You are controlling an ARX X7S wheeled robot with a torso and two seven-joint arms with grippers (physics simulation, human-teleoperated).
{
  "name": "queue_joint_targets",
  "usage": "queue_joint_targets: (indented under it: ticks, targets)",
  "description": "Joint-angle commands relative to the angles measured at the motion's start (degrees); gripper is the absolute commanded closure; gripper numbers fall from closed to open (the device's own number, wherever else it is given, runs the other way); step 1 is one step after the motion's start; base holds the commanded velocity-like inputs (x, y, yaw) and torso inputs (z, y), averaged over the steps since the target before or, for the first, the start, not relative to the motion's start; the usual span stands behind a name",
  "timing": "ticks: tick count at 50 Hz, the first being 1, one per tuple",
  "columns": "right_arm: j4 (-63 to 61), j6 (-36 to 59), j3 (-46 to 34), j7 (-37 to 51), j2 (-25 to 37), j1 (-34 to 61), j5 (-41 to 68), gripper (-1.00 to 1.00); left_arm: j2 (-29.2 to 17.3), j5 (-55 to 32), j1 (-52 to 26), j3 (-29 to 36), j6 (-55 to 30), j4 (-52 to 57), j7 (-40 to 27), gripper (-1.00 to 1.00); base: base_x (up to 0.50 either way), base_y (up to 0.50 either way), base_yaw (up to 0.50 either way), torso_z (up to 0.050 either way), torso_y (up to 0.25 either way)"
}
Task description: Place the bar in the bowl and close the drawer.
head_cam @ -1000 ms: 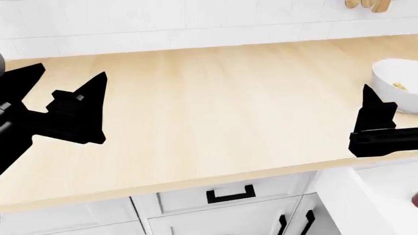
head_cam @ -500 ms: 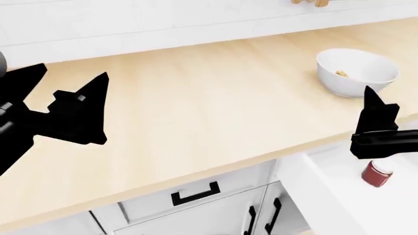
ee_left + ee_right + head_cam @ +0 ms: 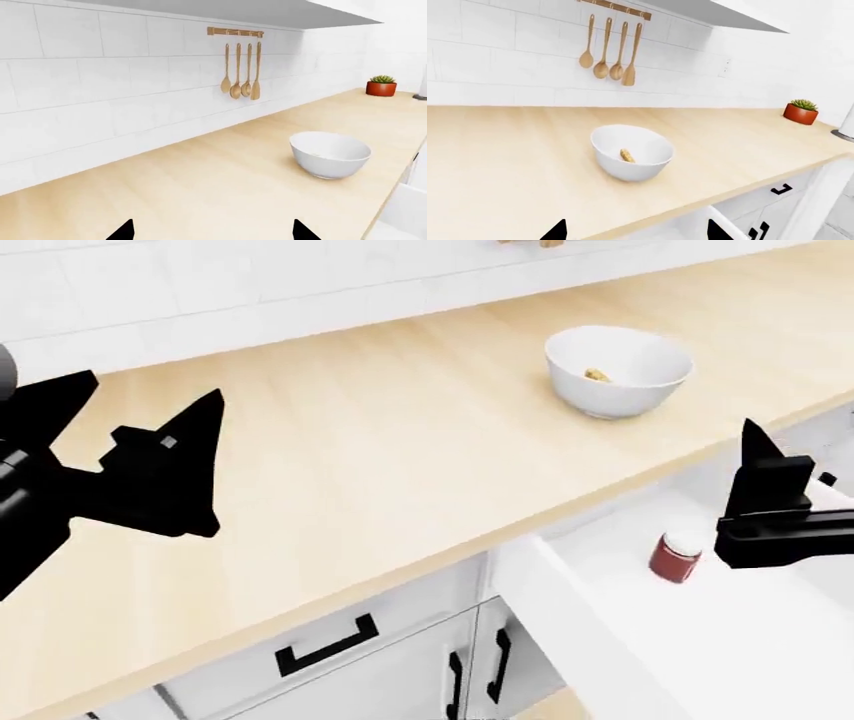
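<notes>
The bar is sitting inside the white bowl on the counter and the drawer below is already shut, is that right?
Not quite. The bar does sit inside the bowl on the counter, as the right wrist view shows, but the drawer is open; the head view shows its white interior holding a red jar.

The scene is viewed from above and behind both arms by the head camera, angled down across the countertop (image 3: 400,440) into the open drawer (image 3: 747,630) at lower right; low, near-level views toward the tiled wall are given by both wrist cameras; the bowl (image 3: 618,370) (image 3: 329,154) (image 3: 632,152) is shared by all three.
</notes>
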Motion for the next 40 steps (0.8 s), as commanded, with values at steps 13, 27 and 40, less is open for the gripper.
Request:
queue_joint_targets:
  ticks: [13,27,40]
  targets:
    - [-0.1,-0.7,-0.1,-0.7,0.5,-0.6,0.0,-1.0,-0.4,0.0,-0.3,1.0,0.8,0.0,0.3,-1.0,0.0,0.0,-0.5,0.0,0.0]
    - [-0.3,-1.1,0.2,-1.4,0.5,-1.4,-0.2,-1.0,-0.5,0.2,-0.1,1.3,1.0,0.0,0.8,-1.0,0.0,0.0,-0.5,0.0,0.0]
    - [-0.4,-1.6,0.7,-1.8,0.8,-2.3,-0.2,-1.0,-0.7,0.3,0.1,1.7,1.2,0.1,1.0,-1.0,0.0,0.0,-0.5,0.0,0.0]
